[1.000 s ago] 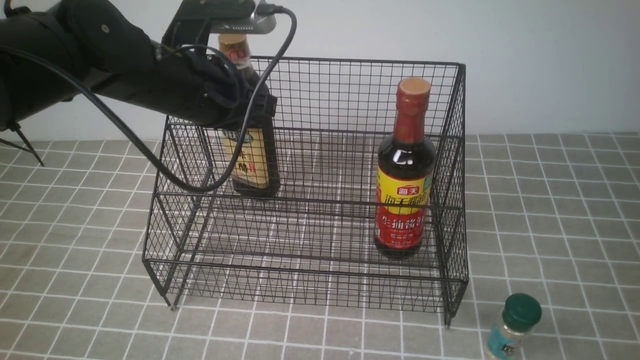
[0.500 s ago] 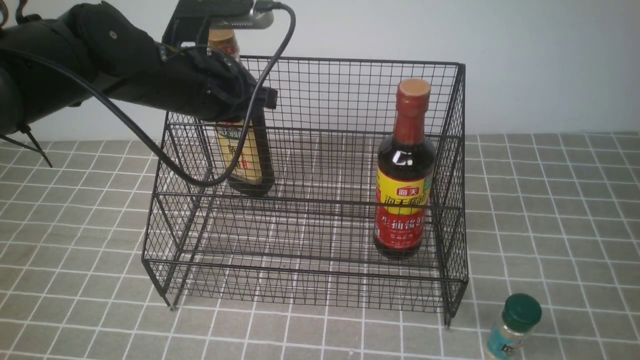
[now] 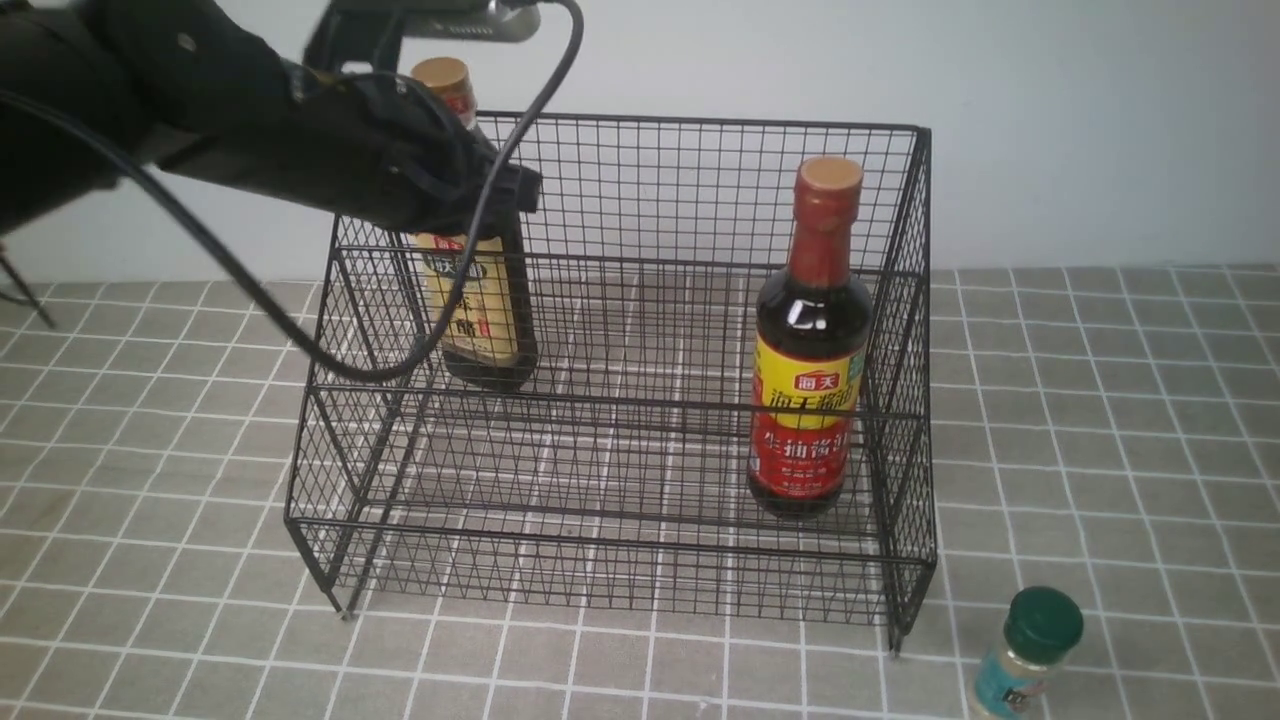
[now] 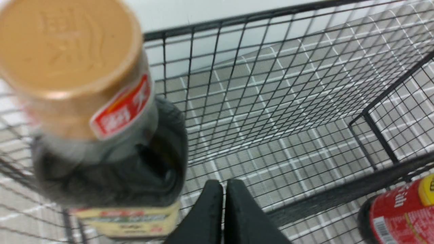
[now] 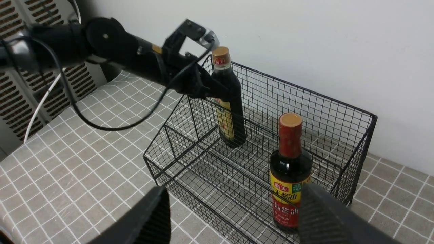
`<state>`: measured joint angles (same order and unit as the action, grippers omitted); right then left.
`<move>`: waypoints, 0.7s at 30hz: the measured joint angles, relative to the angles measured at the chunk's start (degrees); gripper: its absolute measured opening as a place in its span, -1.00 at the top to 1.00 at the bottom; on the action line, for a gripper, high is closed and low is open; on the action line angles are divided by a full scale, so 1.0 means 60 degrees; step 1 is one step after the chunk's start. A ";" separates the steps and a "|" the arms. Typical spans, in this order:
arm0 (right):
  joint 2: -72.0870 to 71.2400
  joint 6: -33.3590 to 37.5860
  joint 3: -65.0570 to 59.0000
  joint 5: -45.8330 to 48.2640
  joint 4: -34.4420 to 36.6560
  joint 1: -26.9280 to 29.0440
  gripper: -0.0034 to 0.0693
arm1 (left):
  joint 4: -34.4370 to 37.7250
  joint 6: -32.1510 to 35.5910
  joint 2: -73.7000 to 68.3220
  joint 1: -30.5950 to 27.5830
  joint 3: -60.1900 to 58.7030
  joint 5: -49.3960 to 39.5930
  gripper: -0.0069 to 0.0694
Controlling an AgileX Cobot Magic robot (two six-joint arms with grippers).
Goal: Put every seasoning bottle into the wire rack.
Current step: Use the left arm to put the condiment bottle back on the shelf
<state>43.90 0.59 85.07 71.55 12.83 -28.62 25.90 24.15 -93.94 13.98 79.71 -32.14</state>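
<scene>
The black wire rack (image 3: 700,122) stands mid-table. On its upper tier at the left, the gold-capped dark bottle (image 3: 480,310) leans with its top to the left. My left gripper (image 3: 515,195) is shut and empty, pressed against that bottle's shoulder. In the left wrist view the closed fingers (image 4: 237,217) lie beside the bottle (image 4: 67,44). The red-necked bottle (image 3: 810,380) stands upright in the rack at the right. The green-capped shaker (image 3: 1030,650) sits on the table outside the rack's front right corner. My right gripper (image 5: 234,217) hangs open above the rack's front.
A white wall rises right behind the rack. The left arm's black cable (image 3: 330,350) loops down in front of the rack's left side. Grey tiled cloth (image 3: 150,500) covers the table. A vented panel (image 5: 13,101) stands beyond the table's left edge.
The left arm has risen slightly. The gold-capped bottle has shifted left and leans about as much as before.
</scene>
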 joint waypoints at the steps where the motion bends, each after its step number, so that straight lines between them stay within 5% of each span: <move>1: 0.0000 0.0001 0.0007 0.0000 0.0013 0.0000 -0.37 | -0.0114 -0.0047 0.0048 0.0000 0.0000 -0.0031 0.84; 10: 0.0000 -0.0010 0.0007 0.0060 0.0078 0.0000 -0.37 | -0.0666 -0.0424 -0.0383 0.0000 0.0000 0.0247 0.84; 21: 0.0000 -0.0010 0.0007 0.0060 0.0063 0.0000 -0.37 | 0.0115 -0.0424 -0.0937 0.0000 0.0000 0.0675 0.84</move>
<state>43.90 0.53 85.11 71.90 13.20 -28.62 26.59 21.60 -99.56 13.98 79.71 -28.09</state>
